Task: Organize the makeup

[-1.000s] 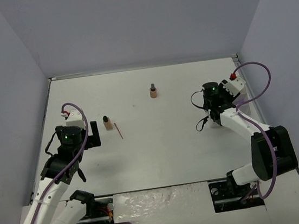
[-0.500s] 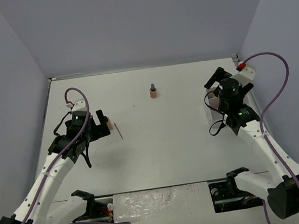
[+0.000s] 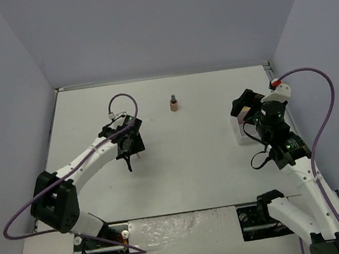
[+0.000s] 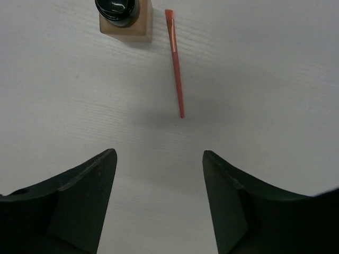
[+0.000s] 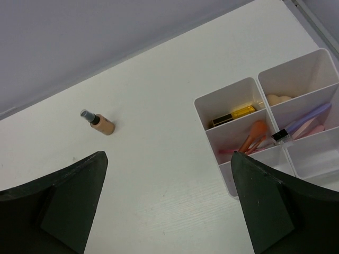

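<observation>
In the left wrist view a tan bottle [image 4: 125, 17] with a dark cap stands upright, and a thin red stick [image 4: 176, 63] lies just right of it on the table. My left gripper [image 4: 159, 154] hangs open above bare table just short of the stick, holding nothing. A second tan bottle [image 3: 173, 105] [image 5: 99, 123] stands alone at the far middle. My right gripper [image 5: 168, 156] is open and empty, raised beside the white tray [image 5: 226, 174]. The tray holds a gold-black lipstick [image 5: 233, 115], a peach sponge [image 5: 278, 99], orange-pink brushes [image 5: 252, 140] and a lilac stick [image 5: 306, 120].
From above, the left arm [image 3: 92, 155] reaches out over the left-centre of the table, hiding the near bottle and stick. The right arm [image 3: 274, 126] covers most of the tray [image 3: 240, 135] at the right edge. Grey walls enclose the table.
The left arm swung forward and right to hang over the bottle and stick, its jaws narrowing. The right gripper opened and drew back from the tray.
</observation>
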